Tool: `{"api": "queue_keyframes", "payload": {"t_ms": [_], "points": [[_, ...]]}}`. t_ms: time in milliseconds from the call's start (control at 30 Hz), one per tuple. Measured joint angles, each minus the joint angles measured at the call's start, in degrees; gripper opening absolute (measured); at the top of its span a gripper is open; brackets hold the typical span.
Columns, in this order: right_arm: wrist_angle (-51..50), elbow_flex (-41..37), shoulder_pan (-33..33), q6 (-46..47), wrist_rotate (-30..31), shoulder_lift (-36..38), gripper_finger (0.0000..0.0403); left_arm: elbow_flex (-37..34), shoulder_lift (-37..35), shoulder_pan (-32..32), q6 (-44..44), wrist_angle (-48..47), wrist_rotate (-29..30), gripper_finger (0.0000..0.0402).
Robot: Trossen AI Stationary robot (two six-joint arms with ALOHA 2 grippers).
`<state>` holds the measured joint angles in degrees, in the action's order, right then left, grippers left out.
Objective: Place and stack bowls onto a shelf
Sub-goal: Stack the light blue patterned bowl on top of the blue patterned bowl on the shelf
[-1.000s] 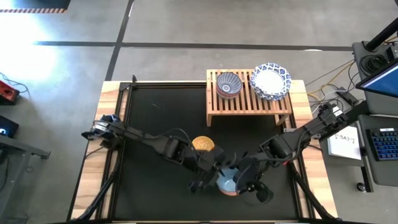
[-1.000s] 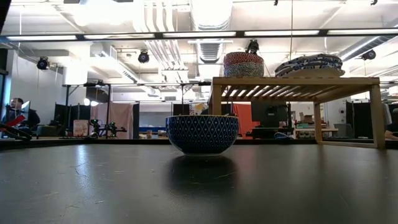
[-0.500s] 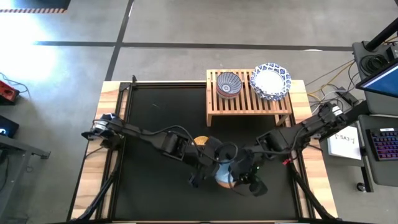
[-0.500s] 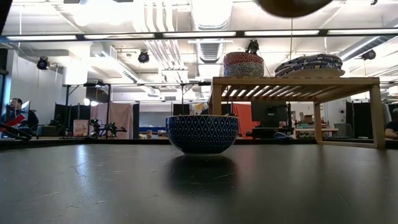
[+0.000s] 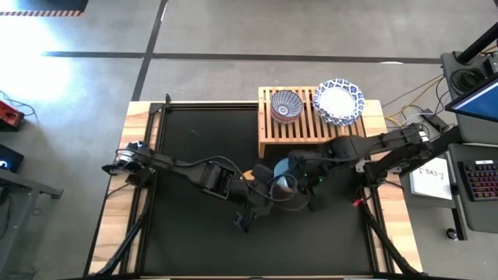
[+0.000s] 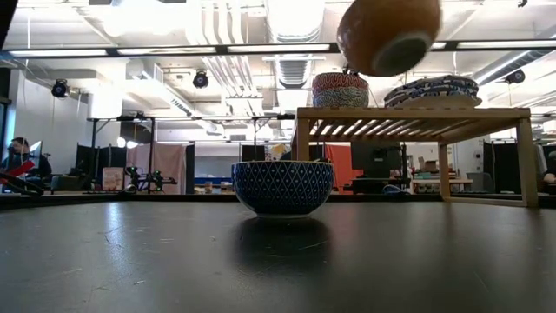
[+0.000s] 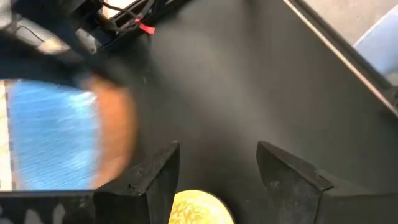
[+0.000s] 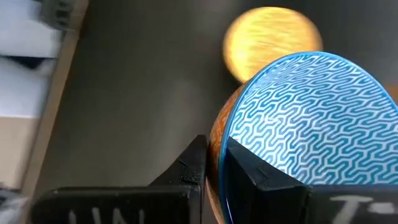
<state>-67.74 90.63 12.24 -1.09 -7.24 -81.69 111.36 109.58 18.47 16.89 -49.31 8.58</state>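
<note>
Low view — black table [image 6: 130, 261], ceiling ducts [image 6: 261, 52].

No legible text, label, brand or number found anywhere, except partly legible letters on the right gripper's fingers. Markings on the white paper sheet [image 5: 433, 177] beside the table too small to read.

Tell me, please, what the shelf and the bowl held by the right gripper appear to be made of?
The shelf looks like light, unpainted wood: pale slats with visible grain tone. The bowl in the right gripper seems glazed ceramic: smooth blue patterned inside, glossy orange-brown outside.
</note>
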Motion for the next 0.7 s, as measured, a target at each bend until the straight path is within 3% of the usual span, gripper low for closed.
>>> {"api": "queue_keyframes", "payload": {"t_ms": [167,400,700], "points": [[-3.72,4.31,-1.54,-4.63,10.10,0.24,0.0028,-0.75,0.00,0.10,-3.28,1.01,-0.04,0.0197],[-4.02,7.06,-4.39,-11.94,33.62,0.70,0.0028,-1.93,0.00,0.53,-7.16,3.28,0.00,0.0197],[-2.48,8.31,-14.93,-18.13,33.81,0.74,0.0028,-2.30,0.04,1.48,-7.32,3.16,0.00,0.0197]]}}
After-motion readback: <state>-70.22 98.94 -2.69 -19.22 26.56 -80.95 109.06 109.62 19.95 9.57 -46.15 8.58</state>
